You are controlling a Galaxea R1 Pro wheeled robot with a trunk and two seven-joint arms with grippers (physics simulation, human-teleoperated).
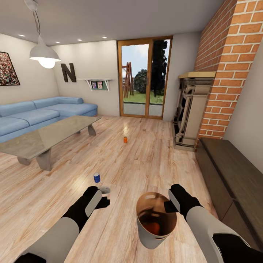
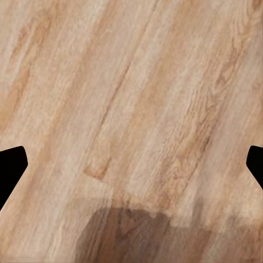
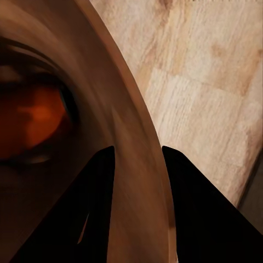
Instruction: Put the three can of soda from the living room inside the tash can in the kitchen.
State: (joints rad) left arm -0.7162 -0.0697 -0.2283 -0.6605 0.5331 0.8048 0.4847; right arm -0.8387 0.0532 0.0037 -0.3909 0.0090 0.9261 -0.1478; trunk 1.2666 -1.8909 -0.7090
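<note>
I am in the living room. A blue can of soda [image 1: 96, 177] stands on the plank floor just ahead of my left gripper [image 1: 102, 197], which hangs open over bare floor [image 2: 131, 164]. An orange can [image 1: 125, 140] stands farther off, mid-floor. My right gripper [image 1: 170, 205] is shut on the rim of the tash can [image 1: 156, 233], a grey bucket with a glossy brown inside, held above the floor. Its fingers straddle the bucket wall [image 3: 138, 153]. A reddish can [image 1: 153, 228] lies in the bucket's bottom [image 3: 33, 118].
A glass-topped low table [image 1: 47, 137] and a blue sofa [image 1: 40, 115] stand at the left. The brick fireplace [image 1: 191, 113] and a dark low bench [image 1: 233, 179] line the right wall. Wood-framed glass doors [image 1: 144, 78] are at the back.
</note>
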